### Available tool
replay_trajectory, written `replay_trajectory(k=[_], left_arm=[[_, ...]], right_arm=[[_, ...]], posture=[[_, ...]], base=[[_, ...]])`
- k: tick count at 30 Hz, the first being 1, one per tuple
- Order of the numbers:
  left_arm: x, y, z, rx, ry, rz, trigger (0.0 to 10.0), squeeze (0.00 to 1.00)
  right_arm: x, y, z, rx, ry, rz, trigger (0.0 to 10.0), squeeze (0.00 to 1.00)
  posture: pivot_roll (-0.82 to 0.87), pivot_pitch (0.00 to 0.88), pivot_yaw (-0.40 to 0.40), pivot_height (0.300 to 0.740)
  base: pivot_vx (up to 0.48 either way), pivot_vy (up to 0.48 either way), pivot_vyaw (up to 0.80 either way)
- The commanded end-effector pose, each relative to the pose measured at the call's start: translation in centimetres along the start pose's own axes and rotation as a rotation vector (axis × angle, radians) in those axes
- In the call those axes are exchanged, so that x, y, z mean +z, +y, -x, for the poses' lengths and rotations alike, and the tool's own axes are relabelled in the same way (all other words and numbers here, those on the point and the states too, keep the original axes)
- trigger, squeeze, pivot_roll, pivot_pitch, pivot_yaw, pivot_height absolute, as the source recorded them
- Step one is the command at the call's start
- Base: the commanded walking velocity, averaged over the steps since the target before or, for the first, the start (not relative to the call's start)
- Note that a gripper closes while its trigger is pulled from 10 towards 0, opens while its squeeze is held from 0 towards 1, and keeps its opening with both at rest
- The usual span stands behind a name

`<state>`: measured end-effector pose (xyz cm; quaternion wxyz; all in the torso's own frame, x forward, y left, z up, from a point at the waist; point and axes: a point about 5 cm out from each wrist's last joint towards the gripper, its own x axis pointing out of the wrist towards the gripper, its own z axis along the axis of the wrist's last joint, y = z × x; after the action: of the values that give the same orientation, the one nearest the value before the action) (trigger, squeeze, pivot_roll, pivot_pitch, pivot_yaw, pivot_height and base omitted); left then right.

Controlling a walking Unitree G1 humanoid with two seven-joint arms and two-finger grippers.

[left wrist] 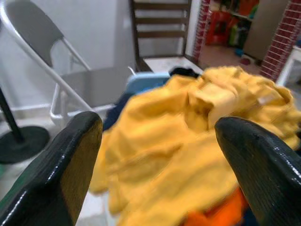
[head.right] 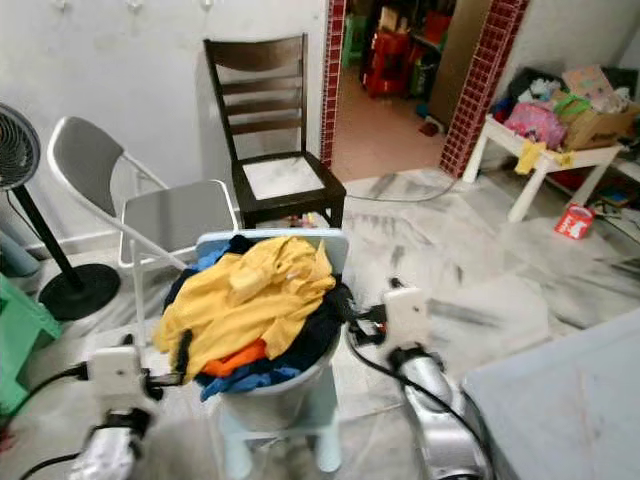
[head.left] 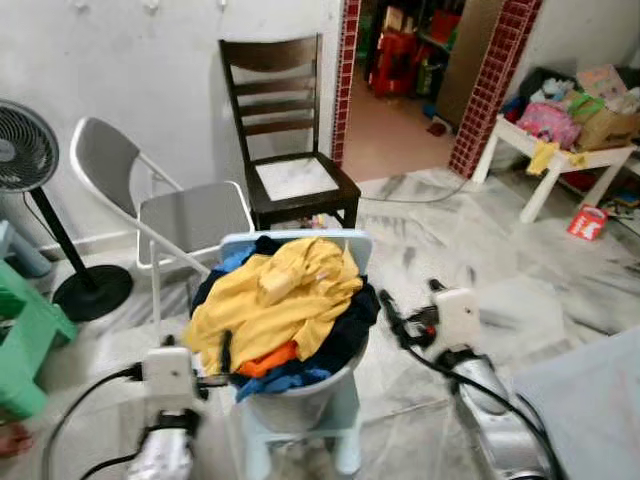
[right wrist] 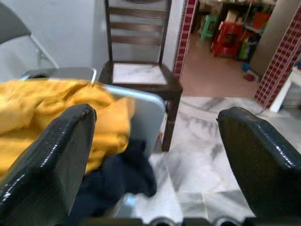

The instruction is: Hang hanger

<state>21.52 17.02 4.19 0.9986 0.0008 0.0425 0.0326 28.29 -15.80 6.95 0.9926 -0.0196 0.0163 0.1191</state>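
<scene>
A pile of clothes fills a pale grey basket (head.left: pixel 300 405) that stands on a light blue stool (head.left: pixel 345 430). A yellow garment (head.left: pixel 280 295) lies on top, over orange, blue and dark navy pieces. My left gripper (head.left: pixel 218 370) is at the pile's left side, open; in the left wrist view its fingers (left wrist: pixel 70 160) stand wide apart before the yellow cloth (left wrist: pixel 188 136). My right gripper (head.left: pixel 395 310) is just off the basket's right side, open, with nothing between its fingers (right wrist: pixel 56 150). The yellow garment (right wrist: pixel 56 103) and dark cloth (right wrist: pixel 122 179) show beside it.
A dark wooden chair (head.left: pixel 290 150) and a grey folding chair (head.left: pixel 180 210) stand behind the basket against the white wall. A fan (head.left: pixel 30 150) and green stool (head.left: pixel 25 340) are at left. A cluttered white table (head.left: pixel 570 155) is at right, and a grey surface (head.left: pixel 590 410) at lower right.
</scene>
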Motion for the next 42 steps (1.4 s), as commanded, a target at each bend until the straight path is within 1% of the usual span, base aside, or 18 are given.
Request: replay_trajectory(k=[1,2,4,12,14,17,19,20,23,24,26,27,30,31,34,37,38,42], left_arm=[[-0.1,2.6,0.2,0.118,0.004,-0.044,10.0,0.0],[-0.1,2.6,0.2,0.118,0.004,-0.044,10.0,0.0],[0.1,3.7,0.5,0.173,-0.008,-0.073,10.0,0.0],[-0.2,3.3,0.0,0.123,0.018,-0.046,10.0,0.0],[0.4,3.6,-1.0,0.106,0.01,-0.066,10.0,0.0],[0.9,3.9,-1.7,0.097,-0.001,-0.077,10.0,0.0],[1.2,4.0,-2.8,0.091,0.002,-0.083,10.0,0.0],[1.3,3.8,-3.5,0.072,0.013,-0.094,10.0,0.0],[1.7,3.4,-4.3,0.049,0.005,-0.09,10.0,0.0],[2.0,2.9,-4.7,0.032,0.0,-0.088,10.0,0.0],[2.0,2.7,-4.8,0.027,0.0,-0.095,10.0,0.0],[1.9,2.7,-4.8,0.043,0.0,-0.137,10.0,0.0],[1.4,3.3,-4.5,0.084,0.012,-0.127,10.0,0.0],[1.2,3.6,-4.3,0.117,0.015,-0.105,10.0,0.0],[1.3,3.6,-3.6,0.135,0.002,-0.077,10.0,0.0],[1.0,2.5,-2.1,0.12,0.019,-0.068,10.0,0.0],[0.9,1.9,-0.9,0.092,0.014,-0.067,10.0,0.0],[0.1,1.3,1.4,0.064,0.031,-0.034,10.0,0.0]], right_arm=[[0.2,0.8,-0.3,0.021,-0.007,-0.008,10.0,0.0],[0.2,0.8,-0.3,0.021,-0.007,-0.008,10.0,0.0],[0.1,0.7,-0.2,0.019,-0.005,-0.006,10.0,0.0],[0.2,0.5,0.2,0.017,-0.001,-0.001,10.0,0.0],[-0.1,0.2,0.8,-0.009,0.012,0.001,10.0,0.0],[-0.2,-0.1,1.2,-0.027,0.02,0.0,10.0,0.0],[-0.4,-0.4,1.7,-0.051,0.033,0.001,10.0,0.0],[-0.6,-0.2,1.9,-0.033,0.044,-0.033,10.0,0.0],[-0.4,0.8,2.1,0.038,0.045,-0.035,10.0,0.0],[-0.4,1.5,2.3,0.105,0.053,-0.032,10.0,0.0],[-0.5,1.7,2.3,0.127,0.056,-0.026,10.0,0.0],[-0.7,1.9,2.3,0.141,0.064,-0.012,10.0,0.0],[-1.0,1.8,2.2,0.136,0.074,-0.007,10.0,0.0],[-0.9,1.7,2.1,0.144,0.079,-0.004,10.0,0.0],[-0.5,1.7,1.7,0.158,0.071,-0.005,10.0,0.0],[-0.5,2.0,1.3,0.187,0.072,-0.006,10.0,0.0],[-0.6,2.2,1.0,0.195,0.075,-0.009,10.0,0.0],[-0.8,2.7,0.5,0.209,0.075,-0.014,10.0,0.0]], posture=[[0.07,0.0,-0.052,0.74],[0.07,0.0,-0.052,0.74],[0.07,0.0,-0.056,0.74],[0.05,0.0,-0.057,0.74],[0.03,0.023,-0.041,0.74],[0.02,0.038,-0.031,0.74],[0.01,0.05,-0.02,0.74],[0.0,0.052,-0.015,0.74],[-0.01,0.054,-0.01,0.74],[-0.01,0.054,-0.011,0.74],[-0.01,0.053,-0.018,0.74],[0.0,0.055,-0.025,0.74],[0.01,0.055,-0.033,0.74],[0.01,0.052,-0.041,0.74],[0.03,0.049,-0.053,0.74],[0.06,0.048,-0.072,0.74],[0.08,0.049,-0.081,0.74],[0.12,0.049,-0.1,0.74]], base=[[0.0,0.0,0.0],[0.0,0.0,0.0],[0.0,0.0,0.0],[0.0,0.0,0.0],[0.0,0.0,0.0],[0.0,0.0,0.0],[0.0,0.0,0.0],[0.0,0.0,0.0],[0.0,0.0,0.0],[0.0,0.0,0.0],[0.0,0.0,0.0],[0.0,0.0,0.0],[0.0,0.0,0.0],[0.0,0.0,0.0],[0.0,0.0,0.0],[0.0,0.0,0.0],[0.0,0.0,0.0],[0.0,0.0,0.0]])
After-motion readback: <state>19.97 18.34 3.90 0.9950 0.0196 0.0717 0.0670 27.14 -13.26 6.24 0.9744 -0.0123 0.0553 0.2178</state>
